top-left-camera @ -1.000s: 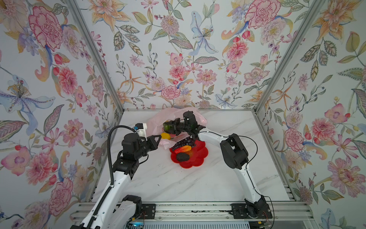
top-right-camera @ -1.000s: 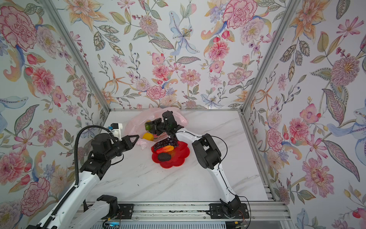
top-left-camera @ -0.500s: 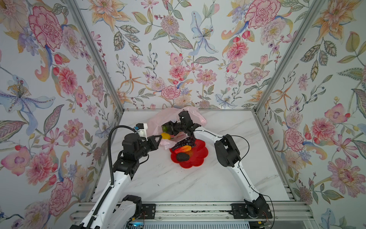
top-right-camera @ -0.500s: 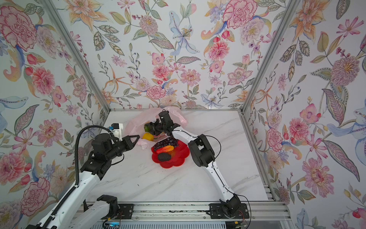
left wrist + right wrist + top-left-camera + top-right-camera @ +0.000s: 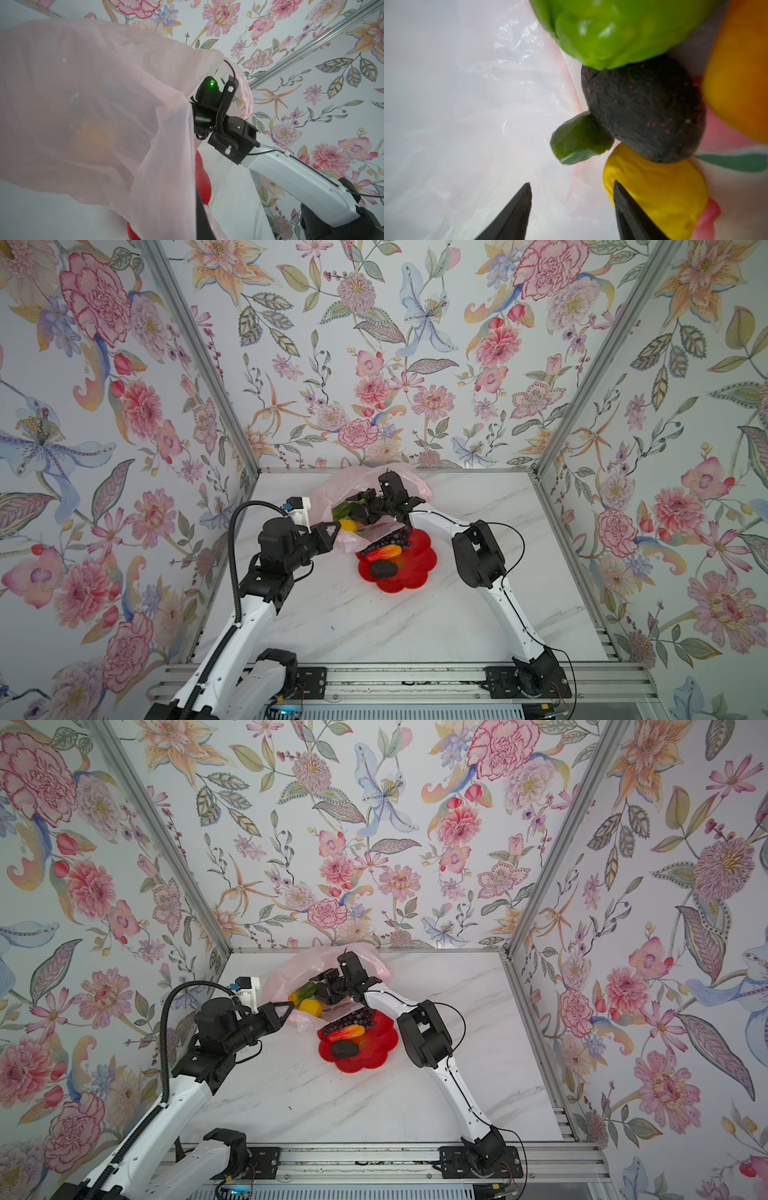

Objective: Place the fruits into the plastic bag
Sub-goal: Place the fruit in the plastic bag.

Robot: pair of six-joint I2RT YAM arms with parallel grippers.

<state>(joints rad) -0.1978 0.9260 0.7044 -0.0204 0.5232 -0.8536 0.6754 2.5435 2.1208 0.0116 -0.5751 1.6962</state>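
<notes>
Fruits left on red plate (image 5: pixel 419 576), nearest: dark avocado (image 5: pixel 383 569), mango (image 5: pixel 384 551), grapes (image 5: pixel 392 536). Left of it, left tool (image 5: pixel 335 527) pinching plastic bag (image 5: pixel 328 497) rim, holding mouth up. Farther, inside bag, right tool (image 5: pixel 572 185) just spread, green piece (image 5: pixel 643 108) dropped free beside lemon (image 5: pixel 658 191). Likely at least three pieces to go; next, back out toward plate.

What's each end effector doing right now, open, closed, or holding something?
Left end effector: closed, pinching the plastic bag at its edge.
Right end effector: open, holding nothing, inside the plastic bag.
</notes>
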